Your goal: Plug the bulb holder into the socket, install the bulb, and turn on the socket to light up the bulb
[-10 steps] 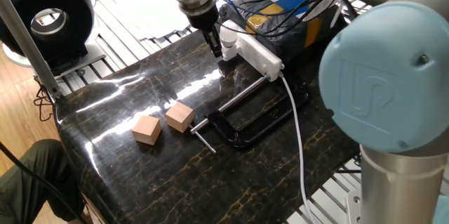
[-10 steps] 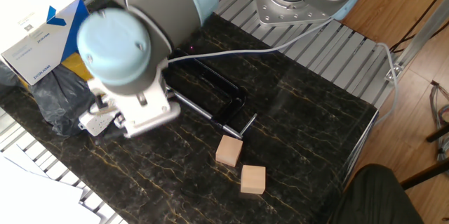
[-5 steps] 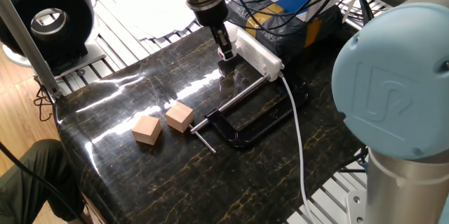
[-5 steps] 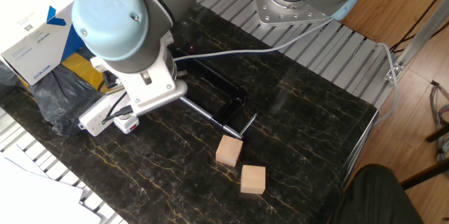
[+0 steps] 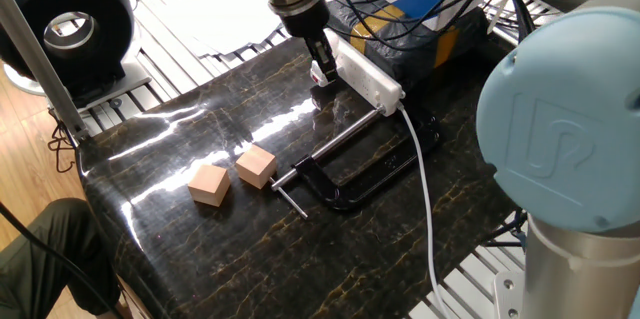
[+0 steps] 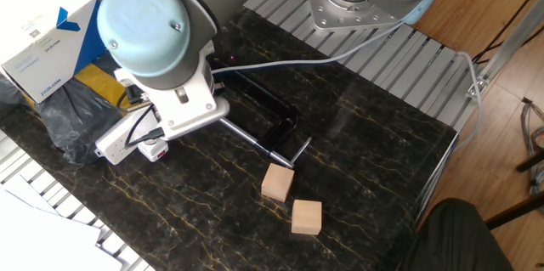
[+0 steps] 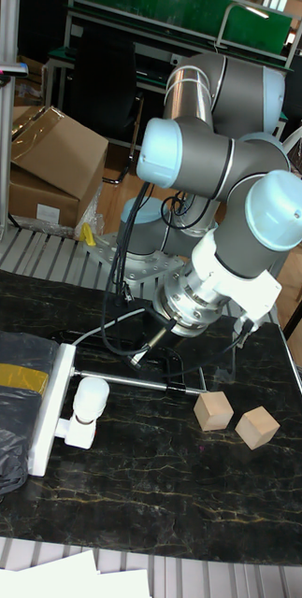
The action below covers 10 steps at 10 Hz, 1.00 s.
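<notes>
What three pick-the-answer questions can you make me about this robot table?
1. Where is the bulb?
A. Beside the wooden cubes
B. In the bulb holder on the socket
C. Under the clamp

2. How many wooden cubes are there?
A. Four
B. One
C. Two

3. How is the black clamp placed?
A. Lying flat on the table
B. Standing upright
C. Lifted in the air

Answers: 1 B, the tall fixed view shows the bulb sitting in the holder on the strip's side. 2 C, every view shows two tan cubes. 3 A, the clamp's frame and screw rest on the dark tabletop.
</notes>
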Each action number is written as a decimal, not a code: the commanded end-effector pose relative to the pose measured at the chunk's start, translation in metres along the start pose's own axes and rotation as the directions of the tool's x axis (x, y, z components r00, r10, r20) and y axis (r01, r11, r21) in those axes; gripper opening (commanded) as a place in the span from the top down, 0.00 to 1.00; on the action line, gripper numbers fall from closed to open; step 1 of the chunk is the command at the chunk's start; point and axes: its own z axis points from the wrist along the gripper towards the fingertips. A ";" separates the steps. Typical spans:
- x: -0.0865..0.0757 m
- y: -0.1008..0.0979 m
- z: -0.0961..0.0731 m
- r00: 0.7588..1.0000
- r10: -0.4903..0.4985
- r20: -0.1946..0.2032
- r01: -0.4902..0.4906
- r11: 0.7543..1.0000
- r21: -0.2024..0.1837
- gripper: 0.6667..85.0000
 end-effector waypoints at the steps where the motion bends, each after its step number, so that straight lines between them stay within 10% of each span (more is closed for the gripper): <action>1: -0.010 -0.018 0.001 1.000 0.005 0.030 -0.007 0.998 0.062 1.00; 5: -0.011 -0.032 0.000 0.999 -0.005 0.033 0.001 0.993 0.117 1.00; 6: 0.000 -0.029 0.007 1.000 -0.011 -0.019 0.014 0.987 0.163 1.00; 10: 0.005 0.051 0.030 0.999 -0.008 -0.034 0.013 0.989 0.145 1.00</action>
